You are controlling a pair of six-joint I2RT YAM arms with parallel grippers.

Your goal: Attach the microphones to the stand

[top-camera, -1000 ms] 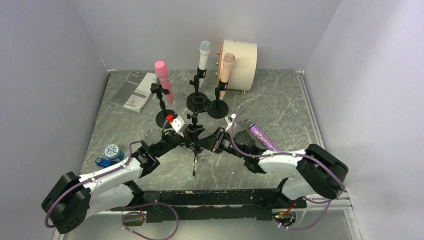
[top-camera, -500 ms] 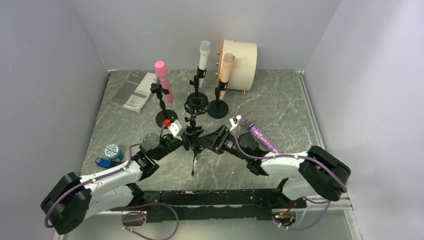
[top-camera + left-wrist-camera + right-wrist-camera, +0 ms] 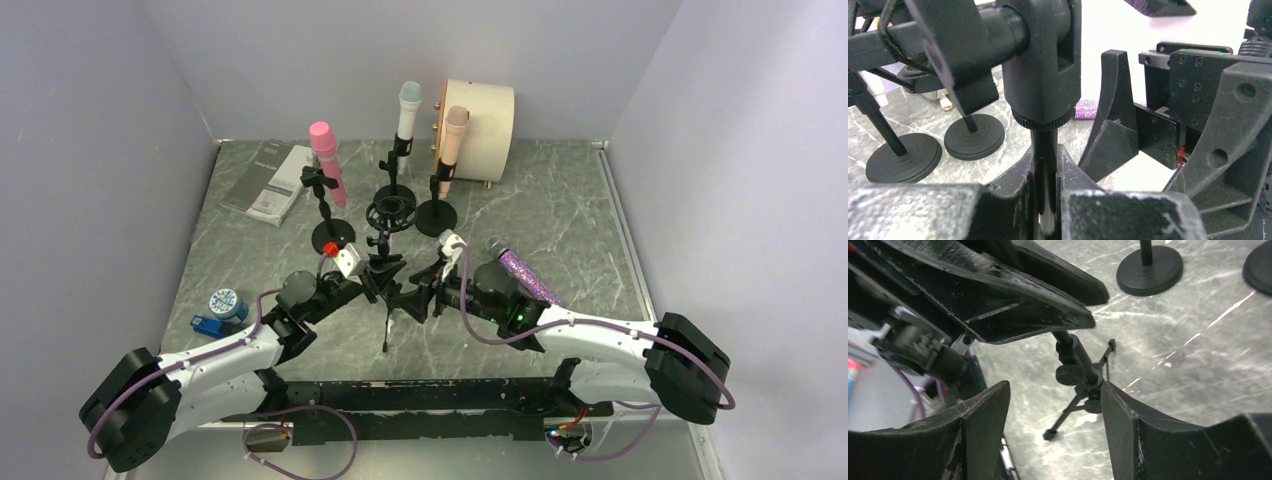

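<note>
Grey marble table (image 3: pixel 560 200), plain grey walls around. Far left a booklet (image 3: pixel 265 180) lies flat, and nearer my base sits a small blue round thing (image 3: pixel 222 300). Pink mic (image 3: pixel 327 160) is clipped in a round-base stand (image 3: pixel 333 235), leaning. My left gripper (image 3: pixel 1045 200) is clamped on the thin pole of the tripod stand (image 3: pixel 1044 145), just under its swivel head, jaws narrow with the pole pinched between them. The stand's shock-mount ring (image 3: pixel 390 212) is up top, tripod legs on the table. Behind the ring the white mic (image 3: pixel 408 110), pale-blue head, stands upright in its clip. My right gripper (image 3: pixel 1053 395) is at the same stand from the other side, jaws wide, gripping nothing; the pole and knob sit right beside one finger, contact unclear. Peach mic (image 3: pixel 453 135) is upright in its own stand, in front of a cream drum (image 3: pixel 485 118). Purple glitter mic (image 3: pixel 525 275) lies flat on the table just right of my right wrist, apart from every stand.
</note>
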